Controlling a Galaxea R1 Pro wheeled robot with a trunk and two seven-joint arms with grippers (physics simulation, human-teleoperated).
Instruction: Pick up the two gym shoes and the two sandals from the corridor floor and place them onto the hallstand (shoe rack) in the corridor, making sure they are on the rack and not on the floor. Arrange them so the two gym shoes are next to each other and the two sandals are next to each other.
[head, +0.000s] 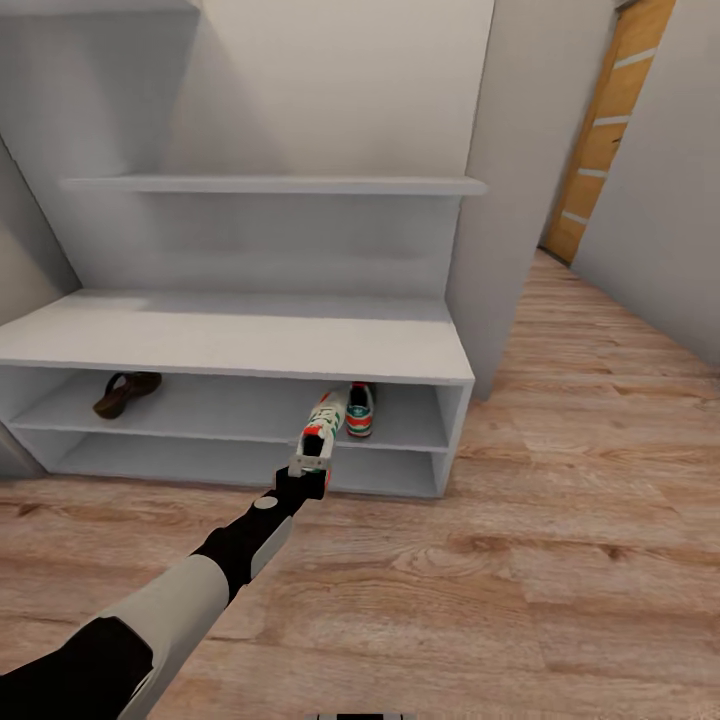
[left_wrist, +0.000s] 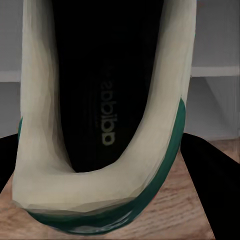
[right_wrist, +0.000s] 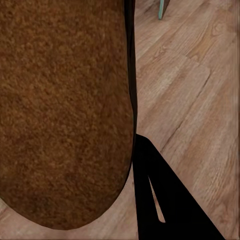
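Note:
My left gripper (head: 308, 464) is shut on a white gym shoe (head: 322, 428) with green and red trim. It holds the shoe by the heel, toe pointing at the hallstand (head: 240, 335), just in front of its upper tier. In the left wrist view the shoe's dark inside (left_wrist: 107, 100) lies between the black fingers (left_wrist: 215, 170). The other gym shoe (head: 361, 408) stands on that tier right beside it. One dark brown sandal (head: 126, 392) lies at the tier's left end. My right gripper (right_wrist: 85, 200) is shut on the second sandal (right_wrist: 60, 110) above the corridor floor (right_wrist: 190, 90), with one finger (right_wrist: 152, 195) showing.
The hallstand's lower tier (head: 240, 462) and flat top are bare, with a shelf (head: 270, 185) on the back panel above. A pale wall pillar (head: 510, 220) stands at its right end. The corridor floor (head: 520, 600) runs back right to a wooden door (head: 610, 130).

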